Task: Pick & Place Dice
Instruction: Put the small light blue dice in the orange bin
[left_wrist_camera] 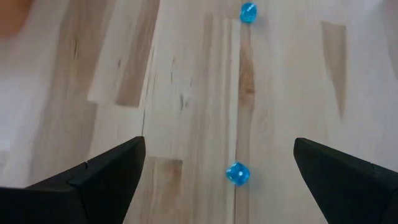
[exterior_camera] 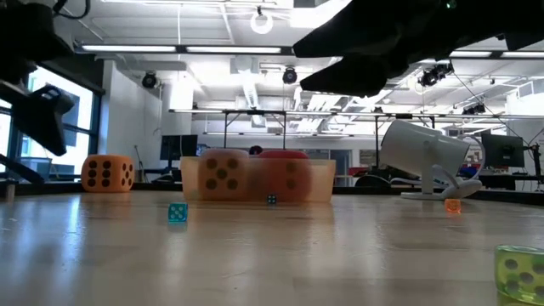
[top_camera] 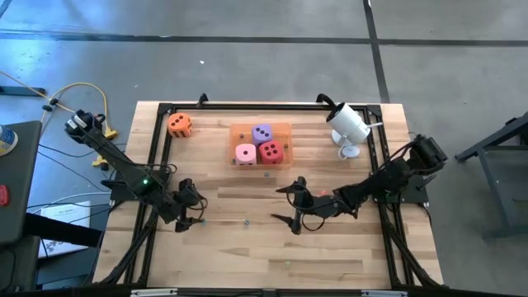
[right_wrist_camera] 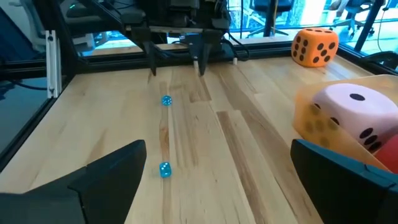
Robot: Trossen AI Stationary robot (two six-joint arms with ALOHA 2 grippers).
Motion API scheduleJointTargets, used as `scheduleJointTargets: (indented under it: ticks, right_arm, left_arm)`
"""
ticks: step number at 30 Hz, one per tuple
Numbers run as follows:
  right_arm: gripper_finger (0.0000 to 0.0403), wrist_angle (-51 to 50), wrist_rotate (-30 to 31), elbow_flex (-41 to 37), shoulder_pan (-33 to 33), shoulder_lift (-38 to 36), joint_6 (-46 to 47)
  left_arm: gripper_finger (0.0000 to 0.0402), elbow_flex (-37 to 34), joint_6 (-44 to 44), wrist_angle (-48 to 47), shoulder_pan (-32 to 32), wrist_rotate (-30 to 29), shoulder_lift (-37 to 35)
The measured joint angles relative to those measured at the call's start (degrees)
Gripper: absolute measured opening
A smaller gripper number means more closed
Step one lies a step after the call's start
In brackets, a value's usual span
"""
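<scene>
An orange die [top_camera: 180, 125] rests on its underside on the bare wood at the far left. The purple die [top_camera: 262, 133], pink die [top_camera: 246, 153] and red die [top_camera: 271, 152] sit inside a translucent orange tray [top_camera: 284, 129] at the far middle. My left gripper [top_camera: 196, 206] hovers open over the wood on the left, nearer than the orange die. My right gripper [top_camera: 290, 205] hovers open nearer than the tray, pointing toward the left edge. In the right wrist view the orange die [right_wrist_camera: 315, 46] and pink die [right_wrist_camera: 351, 118] show beyond my right gripper [right_wrist_camera: 217, 186].
Two tiny blue dice [left_wrist_camera: 237, 173] [left_wrist_camera: 248, 12] lie on the wood between the grippers. A small green die [exterior_camera: 518, 272] sits near the front, and a small orange one [exterior_camera: 453, 205] lies at the right. A white camera-like device [top_camera: 349, 124] stands at the far right. A black frame [top_camera: 157, 157] borders the table.
</scene>
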Motion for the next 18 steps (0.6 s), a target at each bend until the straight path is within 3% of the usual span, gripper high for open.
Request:
scheduleJointTargets:
  ticks: [9, 18]
  right_arm:
    - [0.0393, 0.0, -0.1, 0.0, 0.0, 0.0, -0.1]
    - [0.0393, 0.0, 0.0, 0.0, -0.8, 0.0, -0.2]
  left_arm:
    - [0.0397, 0.0, -7.4, 0.5, -2.3, 0.8, 5.9]
    - [0.0397, 0.0, -8.8, 2.1, -2.3, 1.8, 11.5]
